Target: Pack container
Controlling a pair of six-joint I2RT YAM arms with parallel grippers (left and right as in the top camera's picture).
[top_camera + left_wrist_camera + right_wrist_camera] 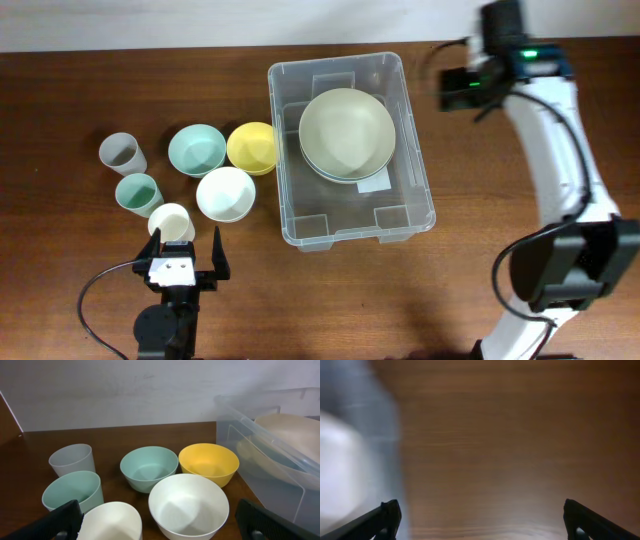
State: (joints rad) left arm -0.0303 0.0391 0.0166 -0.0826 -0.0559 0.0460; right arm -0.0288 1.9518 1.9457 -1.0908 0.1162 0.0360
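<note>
The clear container (335, 66) stands at mid-table with large pale bowls (346, 133) stacked inside; its rim also shows at the right of the left wrist view (250, 425). My left gripper (186, 252) is open and empty near the front edge. A cream cup (172, 222) stands just ahead of its fingers and shows low in the left wrist view (111, 520), between the jaws (159, 527). My right gripper (458, 88) hovers beside the container's far right corner. It is open and empty over bare wood (482, 520), with the container a blur at left (350, 460).
Left of the container stand a yellow bowl (252, 147), a teal bowl (196, 150), a white bowl (225, 193), a grey cup (122, 153) and a teal cup (138, 194). All show in the left wrist view, the white bowl (188, 505) nearest.
</note>
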